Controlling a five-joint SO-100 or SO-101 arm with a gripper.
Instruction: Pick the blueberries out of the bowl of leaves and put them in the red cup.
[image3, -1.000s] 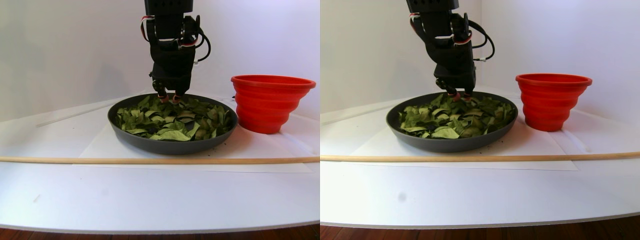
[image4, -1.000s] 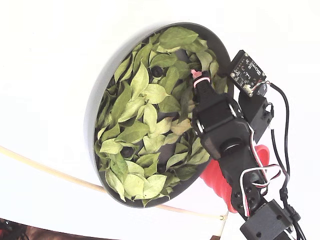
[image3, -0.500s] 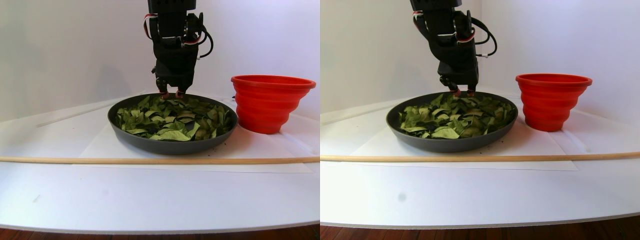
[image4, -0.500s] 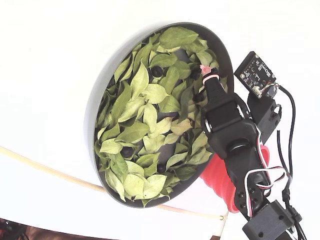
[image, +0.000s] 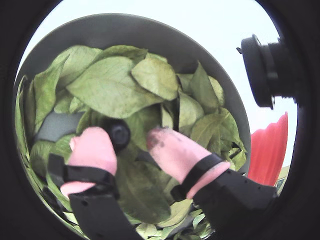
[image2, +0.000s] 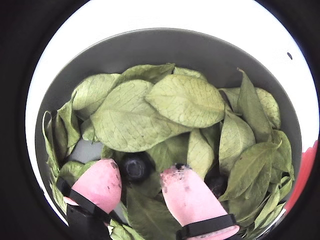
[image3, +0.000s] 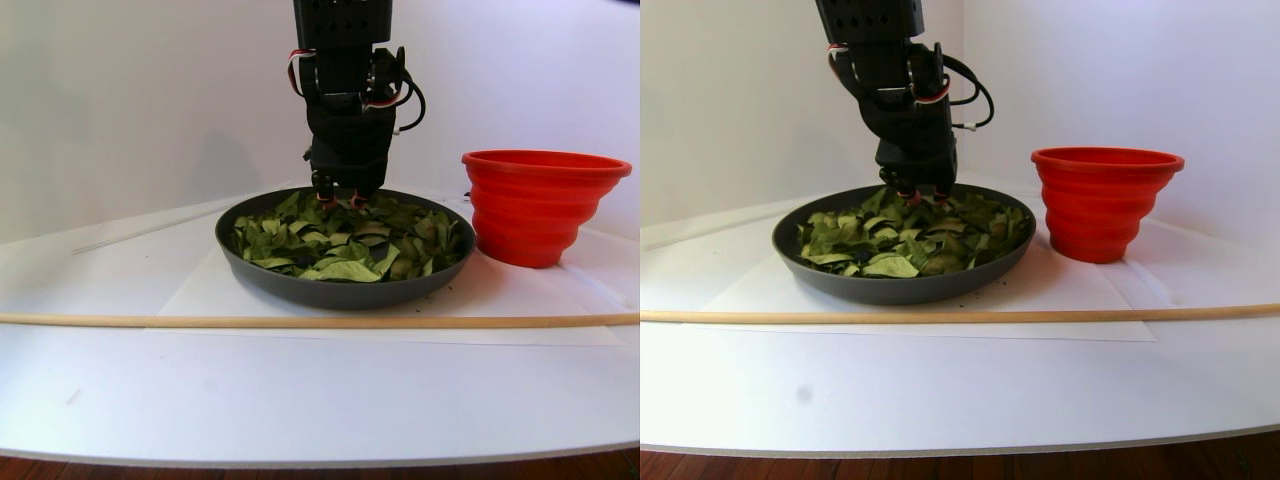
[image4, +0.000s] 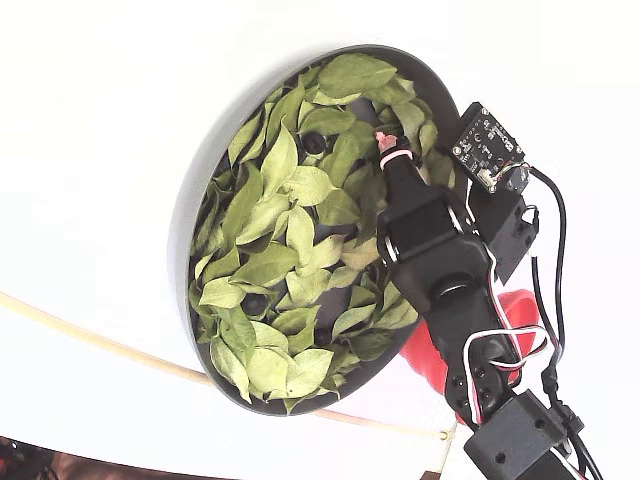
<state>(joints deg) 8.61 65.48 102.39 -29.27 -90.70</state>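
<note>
Since half a second ago the gripper (image2: 142, 177) has dropped back down into the leaves (image2: 135, 117) at the far side of the bowl (image3: 330, 290). Its pink-tipped fingers (image: 92, 147) are spread, straddling one blueberry (image2: 134, 166) that sits beside the left tip in both wrist views, not pinched. Another blueberry (image4: 254, 301) shows in the fixed view. Next to the bowl stands the red cup (image3: 540, 205).
</note>
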